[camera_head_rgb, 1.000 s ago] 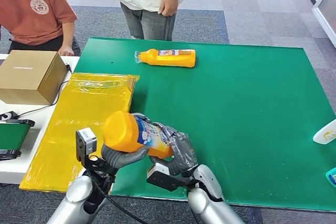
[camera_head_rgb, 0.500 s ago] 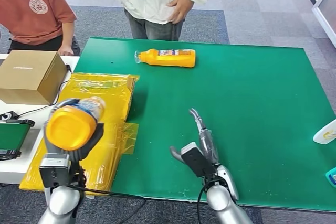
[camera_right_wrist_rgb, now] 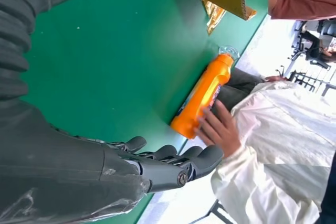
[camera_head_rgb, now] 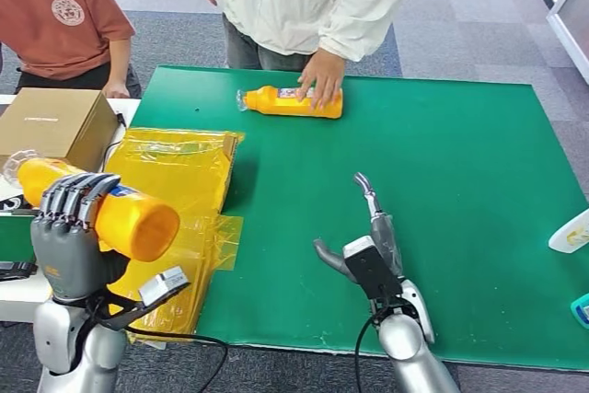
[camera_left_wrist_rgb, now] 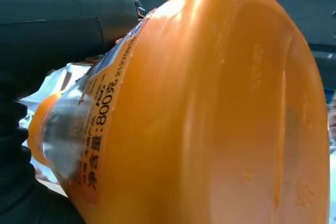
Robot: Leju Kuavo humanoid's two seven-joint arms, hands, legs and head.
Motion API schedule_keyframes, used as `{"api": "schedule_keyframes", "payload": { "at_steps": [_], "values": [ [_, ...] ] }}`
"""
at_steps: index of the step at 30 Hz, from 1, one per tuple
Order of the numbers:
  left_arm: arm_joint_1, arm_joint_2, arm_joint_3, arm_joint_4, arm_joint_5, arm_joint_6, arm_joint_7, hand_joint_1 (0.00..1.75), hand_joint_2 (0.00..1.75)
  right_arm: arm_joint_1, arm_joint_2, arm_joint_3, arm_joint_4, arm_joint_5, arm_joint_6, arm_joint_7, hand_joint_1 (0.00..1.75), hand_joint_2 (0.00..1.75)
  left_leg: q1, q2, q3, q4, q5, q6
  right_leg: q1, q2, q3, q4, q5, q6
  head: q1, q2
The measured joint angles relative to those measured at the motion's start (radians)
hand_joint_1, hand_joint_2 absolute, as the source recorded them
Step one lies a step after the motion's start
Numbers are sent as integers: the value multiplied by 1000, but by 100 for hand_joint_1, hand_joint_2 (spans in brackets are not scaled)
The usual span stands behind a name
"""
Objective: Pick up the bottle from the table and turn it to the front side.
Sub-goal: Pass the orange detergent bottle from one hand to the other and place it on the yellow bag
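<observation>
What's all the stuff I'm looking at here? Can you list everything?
Held bottle: one, orange, on its side in the robot's left hand, above the yellow-taped cardboard.
Second bottle: one, orange, lying at the mat's far edge under a person's hand.
Mat: one, green, covering the table.
Yellow-taped cardboard: a flat slab, left part of mat.
Cardboard box: one, brown, on the white side table.
People: two, beyond the table.
Left hand: grey, grips the held bottle.
Right hand: grey, fingers apart over the mat.
</observation>
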Motion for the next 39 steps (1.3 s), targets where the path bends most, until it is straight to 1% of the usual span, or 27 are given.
{"api": "schedule_keyframes", "payload": {
  "at_steps": [3, 5, 9, 12, 15, 17, 21, 28, 29, 32, 33, 39],
  "values": [
    [-22, 9, 12, 53, -51, 0, 53, 175, 175, -7, 0, 0, -6, -21, 3, -11, 0, 175, 0, 0, 0, 0, 0, 0, 0, 0, 0, 0, 0, 0, 0, 0],
    [-43, 31, 12, 115, -64, 0, 89, 175, 175, -14, 0, 1, -12, -35, 4, -16, 0, 175, 0, 0, 0, 0, 0, 0, 0, 0, 0, 0, 0, 0, 0, 0],
    [-88, 75, 7, 250, -67, 0, 127, 175, 175, -27, -1, 8, -19, -56, 18, -21, 0, 175, 0, 0, 0, 0, 0, 0, 0, 0, 0, 0, 0, 0, 0, 0],
    [-122, 107, -3, 357, -68, 0, 139, 175, 175, -32, -2, 20, -24, -64, 34, -25, 0, 175, 0, 0, 0, 0, 0, 0, 0, 0, 0, 0, 0, 0, 0, 0],
    [-152, 129, -14, 453, -68, 1, 143, 175, 175, -32, -3, 31, -28, -69, 44, -30, 0, 175, 0, 0, 0, 0, 0, 0, 0, 0, 0, 0, 0, 0, 0, 0],
    [-180, 142, -33, 523, -65, 1, 149, 175, 175, -31, -4, 44, -40, -77, 53, -41, 0, 175, 0, 0, 0, 0, 0, 0, 0, 0, -1, 0, 0, 0, 0, 0],
    [-251, 168, -104, 681, -63, 1, 162, 175, 175, -33, -4, 90, -85, -89, 74, -60, 0, 175, 0, 0, 0, 0, 0, 0, 0, 0, 0, 0, 0, 0, 0, 0],
    [-315, 187, -198, 829, -2, 2, 165, 175, 175, -36, -4, 140, -123, -109, 78, -60, 0, 175, 0, 0, 0, 0, 0, 0, 0, 0, 0, 0, 0, 0, 0, 0],
    [-319, 189, -209, 839, 10, 2, 165, 144, 175, -37, -4, 146, -126, -110, 78, -60, 0, 175, 0, 0, 0, 0, 0, 0, 0, 0, 0, 0, 0, 0, 0, 0],
    [-325, 193, -240, 858, 50, -1, 161, 13, 175, -39, -6, 162, -135, -117, 80, -60, 0, 175, 0, 0, 0, 0, 0, 0, 0, 0, 0, 0, 0, 0, 0, 0],
    [-326, 195, -250, 861, 65, -6, 159, 0, 175, -40, -6, 166, -140, -125, 85, -61, 0, 175, 0, 0, 0, 0, 0, 0, 0, 0, 0, 0, 0, 0, 0, 0],
    [-321, 211, -304, 865, 117, -55, 149, 0, 175, -32, -14, 196, -198, -168, 119, -76, 0, 175, 0, 0, 0, 0, 0, 0, 0, 0, 0, 0, 0, 0, 0, 0]
  ]
}}
